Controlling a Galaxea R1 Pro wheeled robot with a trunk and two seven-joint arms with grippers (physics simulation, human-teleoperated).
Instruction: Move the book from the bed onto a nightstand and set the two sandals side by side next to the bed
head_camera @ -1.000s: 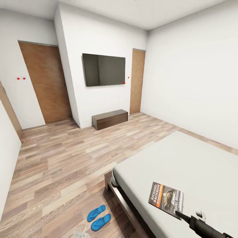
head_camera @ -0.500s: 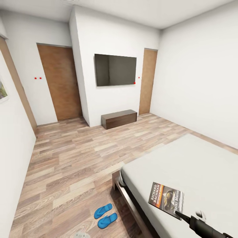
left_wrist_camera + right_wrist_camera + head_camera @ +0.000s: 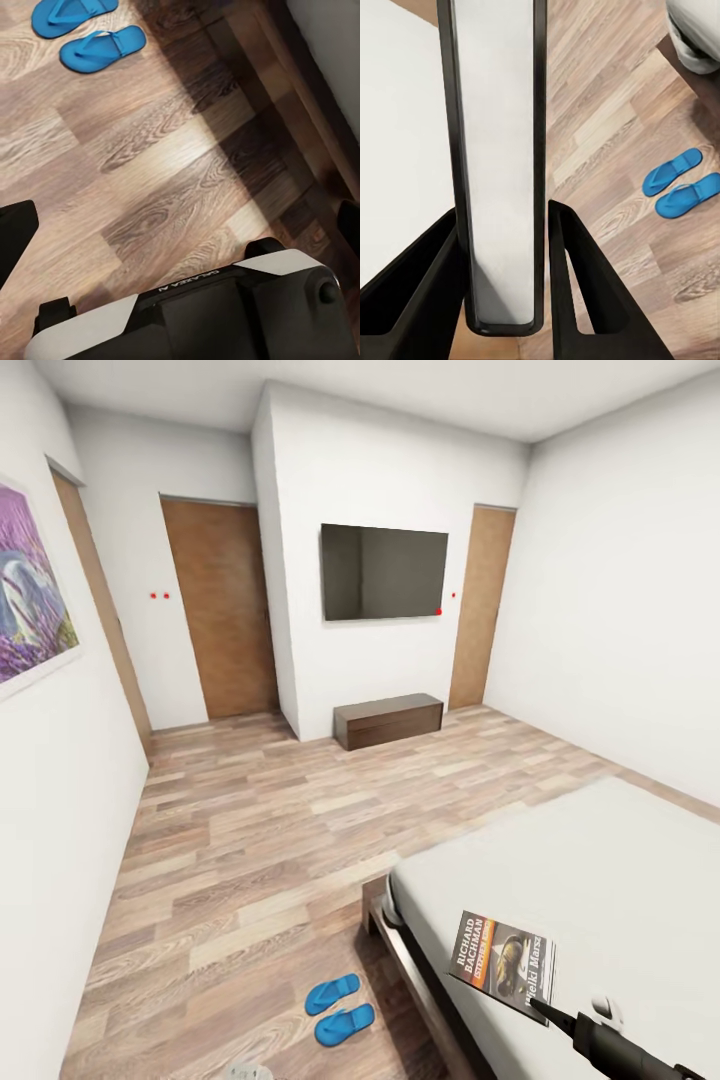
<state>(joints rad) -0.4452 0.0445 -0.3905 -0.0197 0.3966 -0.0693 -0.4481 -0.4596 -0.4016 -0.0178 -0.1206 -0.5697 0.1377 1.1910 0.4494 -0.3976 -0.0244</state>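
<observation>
The book [image 3: 503,955], dark with an orange band and white lettering, hangs just over the bed's off-white mattress [image 3: 600,850] near its foot corner. My right gripper [image 3: 537,1006] is shut on its lower edge. In the right wrist view the book [image 3: 499,150] stands edge-on between the two black fingers [image 3: 566,255]. The two blue sandals [image 3: 340,1010] lie close together on the plank floor beside the bed frame, and they also show as sandals [image 3: 82,30] and sandals [image 3: 682,184]. My left gripper [image 3: 180,232] hangs open over the floor above my base. The nightstand is out of view.
A low dark cabinet [image 3: 388,721] sits under a wall-mounted TV [image 3: 385,572]. Two brown doors [image 3: 222,622] flank that wall. A purple picture [image 3: 30,595] hangs on the near left wall. Wood floor [image 3: 260,830] stretches between that wall and the bed.
The whole head picture has shifted right, so the camera has turned left; the purple picture has come into sight. The book and right gripper hold the same place in the picture.
</observation>
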